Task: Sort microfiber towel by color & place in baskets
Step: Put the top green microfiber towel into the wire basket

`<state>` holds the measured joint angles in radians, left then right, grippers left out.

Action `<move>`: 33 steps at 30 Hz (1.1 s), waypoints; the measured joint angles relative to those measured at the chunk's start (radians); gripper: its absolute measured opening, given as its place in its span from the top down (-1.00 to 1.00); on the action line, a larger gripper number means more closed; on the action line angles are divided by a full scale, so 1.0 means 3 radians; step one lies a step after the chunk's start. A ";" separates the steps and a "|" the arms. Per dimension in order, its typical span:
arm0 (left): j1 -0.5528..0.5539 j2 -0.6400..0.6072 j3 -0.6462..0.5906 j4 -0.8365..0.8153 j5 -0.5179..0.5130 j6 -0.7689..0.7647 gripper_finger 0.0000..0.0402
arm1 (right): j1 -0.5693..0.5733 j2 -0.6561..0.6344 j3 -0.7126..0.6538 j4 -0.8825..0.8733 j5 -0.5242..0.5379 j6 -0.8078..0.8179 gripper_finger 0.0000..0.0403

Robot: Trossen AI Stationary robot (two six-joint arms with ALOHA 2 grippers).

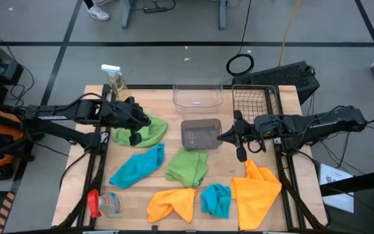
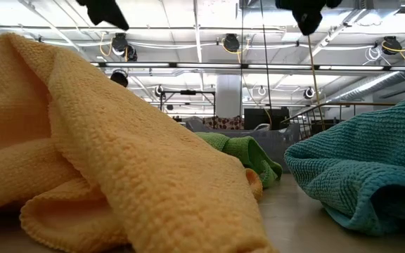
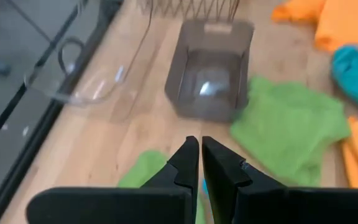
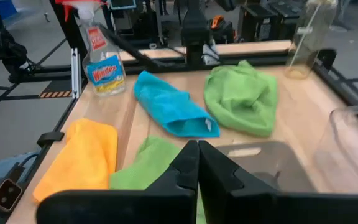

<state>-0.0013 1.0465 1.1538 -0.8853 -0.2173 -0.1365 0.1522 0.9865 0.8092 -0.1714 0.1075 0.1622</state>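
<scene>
Both end effectors, left [image 1: 135, 123] and right [image 1: 237, 138], hang shut and empty, all six towels loose on the worktop [image 1: 174, 188], so pinch the limp green towel [image 1: 143, 132] under your left one at a raised fold, it'll probably drape.

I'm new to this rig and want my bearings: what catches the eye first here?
Six bright towels lie scattered over the wooden table: a big orange towel near the right front, a green towel in the middle. Behind them stand three empty baskets in a cluster, the grey tub nearest.
</scene>
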 joint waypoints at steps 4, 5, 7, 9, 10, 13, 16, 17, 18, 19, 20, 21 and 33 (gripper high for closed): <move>0.0000 0.0115 0.0000 -0.0158 -0.0009 -0.0142 0.85 | 0.0085 0.0007 -0.0165 0.0192 0.0001 0.0113 1.00; 0.0000 0.0144 0.0000 -0.0186 -0.0009 -0.0192 0.85 | 0.0107 0.0007 -0.0201 0.0233 0.0001 0.0129 1.00; 0.0000 0.0213 0.0000 -0.0258 -0.0006 -0.0250 0.85 | 0.0158 0.0008 -0.0277 0.0325 0.0002 0.0131 1.00; 0.0000 0.0281 0.0000 -0.0334 -0.0008 -0.0381 0.85 | 0.0213 0.0012 -0.0334 0.0399 0.0003 0.0129 1.00; 0.0007 0.0318 0.0000 -0.0377 -0.0013 -0.0447 0.85 | 0.0238 0.0025 -0.0368 0.0467 0.0004 0.0127 1.00; 0.0033 0.0445 0.0000 -0.0507 -0.0106 -0.0570 0.83 | 0.0304 0.0077 -0.0476 0.0649 0.0004 0.0114 1.00; 0.0096 0.0595 0.0000 -0.0634 -0.0135 -0.0602 0.71 | 0.0356 0.0141 -0.0570 0.0819 0.0005 0.0073 1.00; 0.0116 0.0650 0.0000 -0.0671 -0.0137 -0.0622 0.65 | 0.0372 0.0167 -0.0597 0.0858 0.0004 0.0056 1.00; 0.0143 0.0700 0.0000 -0.0713 -0.0141 -0.0632 0.58 | 0.0393 0.0200 -0.0627 0.0908 0.0005 0.0043 1.00; 0.0170 0.0753 0.0000 -0.0751 -0.0149 -0.0630 0.51 | 0.0410 0.0231 -0.0648 0.0931 0.0006 0.0037 1.00; 0.0188 0.0811 0.0000 -0.0775 -0.0157 -0.0607 0.44 | 0.0425 0.0267 -0.0664 0.0942 0.0006 0.0033 1.00; 0.0205 0.0868 0.0000 -0.0779 -0.0167 -0.0567 0.37 | 0.0440 0.0304 -0.0677 0.0971 0.0005 0.0033 1.00; 0.0552 0.1380 -0.0077 -0.0864 -0.0257 -0.0217 -0.26 | 0.0589 0.0705 -0.0715 0.1087 0.0004 0.0030 1.00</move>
<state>0.1642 1.4604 1.1307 -1.1446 -0.2943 -0.2015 0.3290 1.1980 0.5946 0.1547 0.1087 0.1713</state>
